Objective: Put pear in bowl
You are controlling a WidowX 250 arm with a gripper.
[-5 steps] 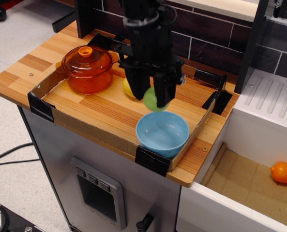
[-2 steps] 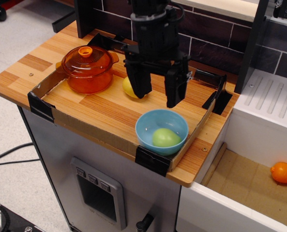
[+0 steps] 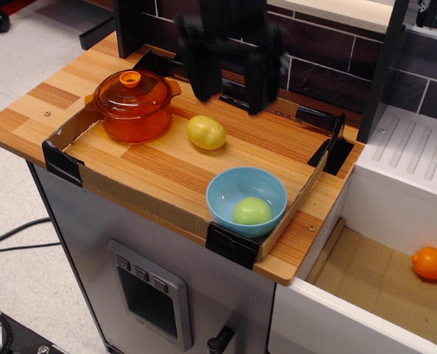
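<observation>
While the pear (image 3: 252, 211) is lying inside the bowl (image 3: 225, 190), towards its near right side, the gripper (image 3: 228, 87) is being held high above the far part of the tray, well apart from the fruit and up and to the left of it. Its two dark fingers (image 3: 199, 65) are being kept spread wide, with nothing between them; the picture is blurred around them, so finer detail cannot be told. The bowl is sitting at the near right corner of the cardboard-edged tray (image 3: 133, 195), just behind a black corner clip (image 3: 231, 245). A yellow fruit (image 3: 205, 133) is resting on the wooden board near the middle of the tray, between the bowl and the transparent orange pot (image 3: 133, 105), which is standing with its lid on at the far left. The yellow fruit is lying below the open fingers and nearer than them, not touched by them. Off to the right, well apart from everything on the tray, an orange vegetable (image 3: 433, 264) is lying on the brown cardboard bottom inside the white sink.
</observation>
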